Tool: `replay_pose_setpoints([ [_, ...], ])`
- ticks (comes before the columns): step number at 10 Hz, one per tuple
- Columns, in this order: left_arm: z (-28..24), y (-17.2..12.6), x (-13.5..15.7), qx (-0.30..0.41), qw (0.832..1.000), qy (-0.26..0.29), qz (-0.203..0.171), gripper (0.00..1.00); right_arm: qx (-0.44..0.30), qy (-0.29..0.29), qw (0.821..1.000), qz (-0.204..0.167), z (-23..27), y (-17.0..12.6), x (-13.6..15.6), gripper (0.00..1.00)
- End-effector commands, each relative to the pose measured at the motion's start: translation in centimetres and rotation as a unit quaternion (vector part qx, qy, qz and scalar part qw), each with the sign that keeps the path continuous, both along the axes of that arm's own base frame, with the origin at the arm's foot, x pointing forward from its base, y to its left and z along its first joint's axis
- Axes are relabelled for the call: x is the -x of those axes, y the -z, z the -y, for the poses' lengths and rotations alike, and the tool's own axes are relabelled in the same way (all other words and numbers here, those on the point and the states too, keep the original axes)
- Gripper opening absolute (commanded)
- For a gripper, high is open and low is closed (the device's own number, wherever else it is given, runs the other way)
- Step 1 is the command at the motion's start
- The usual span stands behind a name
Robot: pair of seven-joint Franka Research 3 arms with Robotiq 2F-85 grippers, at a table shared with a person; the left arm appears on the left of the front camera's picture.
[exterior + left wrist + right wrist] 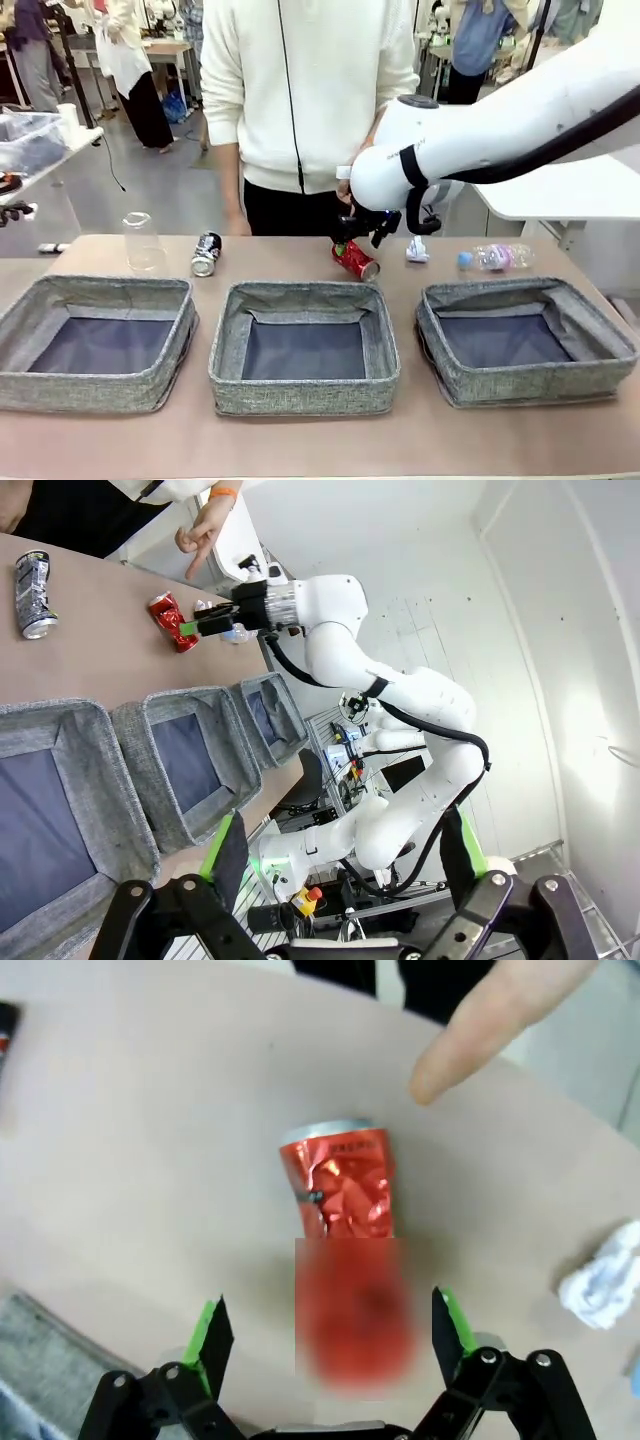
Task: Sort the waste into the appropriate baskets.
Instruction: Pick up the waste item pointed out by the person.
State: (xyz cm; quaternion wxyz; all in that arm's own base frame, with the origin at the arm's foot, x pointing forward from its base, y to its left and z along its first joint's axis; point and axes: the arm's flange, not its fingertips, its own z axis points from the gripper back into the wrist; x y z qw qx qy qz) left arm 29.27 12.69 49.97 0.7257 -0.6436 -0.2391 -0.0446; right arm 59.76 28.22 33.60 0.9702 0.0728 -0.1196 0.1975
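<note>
Half of the crushed red can (340,1185) melts into a red blur low in the right wrist view, so its near end is hard to make out. That blurred end lies between the spread green-padded fingers of the right gripper (328,1310) — jaws wide, and whether a pad touches the can I cannot tell. A person's finger (480,1020) points at the can from the upper right, cut off by the top edge. The crumpled white paper wad (605,1280) is clipped by the right edge and the black-and-silver can (5,1025) by the upper left. In the front view, the arm hides most of the gripper; the can lies just below it, beyond the middle basket (300,395). At the bottom of the left wrist view, the left gripper (338,825) is open — well apart from the can.
</note>
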Motion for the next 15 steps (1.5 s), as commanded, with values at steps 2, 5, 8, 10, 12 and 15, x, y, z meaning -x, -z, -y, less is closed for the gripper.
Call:
replay_pose_setpoints([
  [2, 0.0, -0.2, 0.0, 0.006, 1.0, 0.0, 0.012, 1.0, 0.01, 0.037, 0.999, 0.025, -0.5, 2.9, -1.2, 1.0],
  [5, 0.0, -0.2, 0.0, 0.006, 1.0, 0.0, 0.012, 1.0, -0.007, 0.041, 0.999, 0.024, 0.3, 3.3, -0.6, 1.0],
  [8, 0.0, -0.2, 0.0, 0.006, 1.0, 0.0, 0.012, 1.0, 0.001, 0.041, 0.999, 0.026, 0.5, 3.0, -0.4, 1.0],
  [10, 0.0, -0.2, 0.0, 0.006, 1.0, 0.0, 0.012, 1.0, 0.005, 0.047, 0.999, 0.023, 0.7, 3.0, -0.4, 0.4],
  [12, 0.0, -0.2, 0.0, 0.006, 1.0, 0.0, 0.012, 1.0, 0.009, 0.048, 0.999, 0.022, 0.8, 3.0, -0.4, 0.0],
  [15, 0.0, -0.2, 0.0, 0.006, 1.0, 0.0, 0.012, 1.0, 0.01, 0.048, 0.999, 0.017, 1.0, 3.0, -0.5, 0.0],
])
